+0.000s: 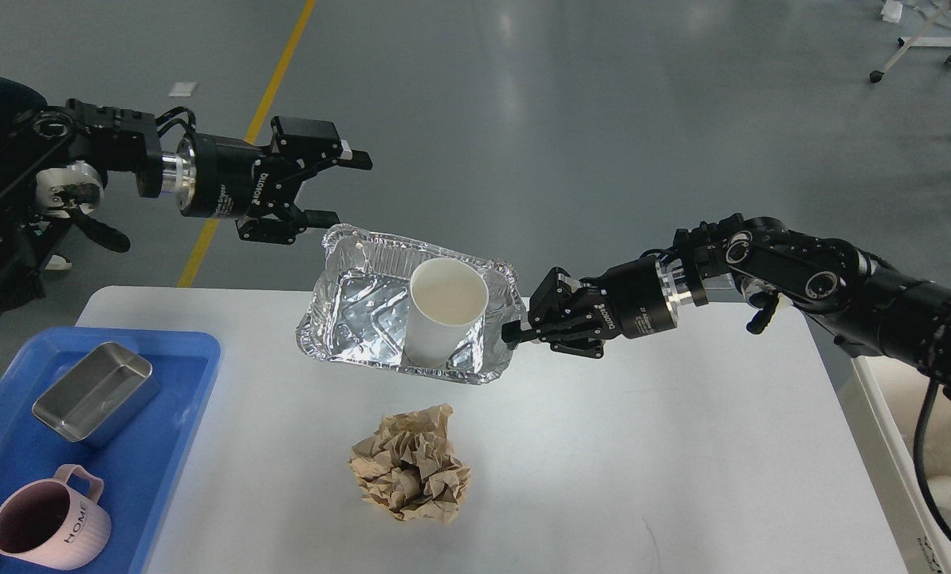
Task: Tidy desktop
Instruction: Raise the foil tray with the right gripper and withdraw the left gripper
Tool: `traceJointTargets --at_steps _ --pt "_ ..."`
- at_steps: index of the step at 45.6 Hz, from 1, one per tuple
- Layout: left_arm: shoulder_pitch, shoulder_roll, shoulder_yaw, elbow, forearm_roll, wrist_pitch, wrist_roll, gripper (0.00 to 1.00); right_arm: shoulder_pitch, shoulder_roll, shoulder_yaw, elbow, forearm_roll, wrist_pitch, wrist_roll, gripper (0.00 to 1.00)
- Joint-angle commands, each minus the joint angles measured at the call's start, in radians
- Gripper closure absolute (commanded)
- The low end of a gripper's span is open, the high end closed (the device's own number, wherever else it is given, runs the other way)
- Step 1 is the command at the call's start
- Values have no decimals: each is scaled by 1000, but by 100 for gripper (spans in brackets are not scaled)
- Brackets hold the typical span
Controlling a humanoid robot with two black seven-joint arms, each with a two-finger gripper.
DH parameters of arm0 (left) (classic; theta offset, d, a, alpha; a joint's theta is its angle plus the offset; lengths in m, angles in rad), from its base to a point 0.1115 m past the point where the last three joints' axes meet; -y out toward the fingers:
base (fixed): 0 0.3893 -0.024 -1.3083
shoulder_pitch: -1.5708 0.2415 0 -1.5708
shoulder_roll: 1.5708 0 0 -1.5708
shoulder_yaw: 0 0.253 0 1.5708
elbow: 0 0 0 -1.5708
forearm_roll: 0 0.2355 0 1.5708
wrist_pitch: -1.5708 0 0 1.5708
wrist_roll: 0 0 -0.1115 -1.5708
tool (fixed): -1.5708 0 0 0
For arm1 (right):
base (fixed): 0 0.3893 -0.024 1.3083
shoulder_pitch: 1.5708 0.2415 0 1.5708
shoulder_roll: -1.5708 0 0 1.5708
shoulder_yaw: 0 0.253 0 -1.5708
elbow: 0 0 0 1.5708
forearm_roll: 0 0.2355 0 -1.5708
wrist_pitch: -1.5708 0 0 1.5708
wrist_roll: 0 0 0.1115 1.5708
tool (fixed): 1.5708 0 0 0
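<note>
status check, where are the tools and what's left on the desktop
Left tool open, empty. Right tool shut on foil tray, paper cup inside. Crumpled paper on desktop.

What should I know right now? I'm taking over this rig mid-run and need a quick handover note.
Right gripper: shut on the foil tray's right rim, holding it above the desktop with a paper cup standing inside.
Left gripper: open, empty, just beyond the tray's far left corner.
Done: metal tin and pink mug sit in the blue tray.
Left: the foil tray with its cup, and the crumpled brown paper on the desktop.
</note>
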Motion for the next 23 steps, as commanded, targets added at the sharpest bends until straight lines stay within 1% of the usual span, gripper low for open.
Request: traceJointTargets --at_steps 1,5,8,12,14,16,18,21,23 --pt "110 26 -99 9 -133 38 -121 3 -2 5 0 0 -1 0 0 100" --pt "179 29 -186 9 -131 130 -271 3 -1 7 0 0 -1 0 0 100" --pt "213 29 -206 9 -111 206 -383 3 1 10 0 0 -1 0 0 100" --pt "239 31 -208 9 -49 272 -509 3 4 11 0 0 -1 0 0 100" --pt "250 35 -211 9 -13 289 -558 3 4 8 0 0 -1 0 0 100" --pt "265 38 -210 9 8 306 -592 3 4 7 0 0 -1 0 0 100" --pt "297 38 -210 8 16 322 -609 3 4 2 0 1 -1 0 0 100" --pt "371 40 -213 5 19 351 -607 3 5 -1 0 0 -1 0 0 100" --pt "406 54 -205 -3 31 363 -598 3 5 -1 0 0 -1 0 0 100"
